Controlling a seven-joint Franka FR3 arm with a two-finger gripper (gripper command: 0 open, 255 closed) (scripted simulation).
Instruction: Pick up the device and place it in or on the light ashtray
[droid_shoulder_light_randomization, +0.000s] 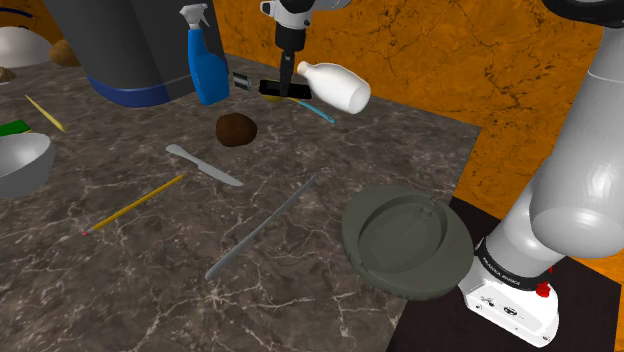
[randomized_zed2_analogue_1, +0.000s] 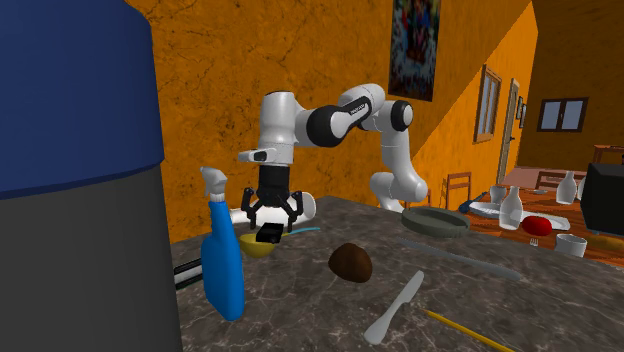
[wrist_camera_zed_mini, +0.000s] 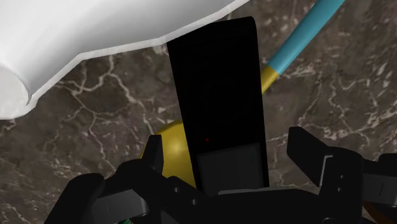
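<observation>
Black device (wrist_camera_zed_mini: 219, 95) within parted claw (wrist_camera_zed_mini: 226, 147)

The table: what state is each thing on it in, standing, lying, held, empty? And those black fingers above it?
fingers: open, one on each side of the device, not touching it.
device: black, lying flat, not held.
white bottle: lying on its side.
blue spray bottle: standing upright.
ashtray: grey, right way up, nothing in it.
</observation>
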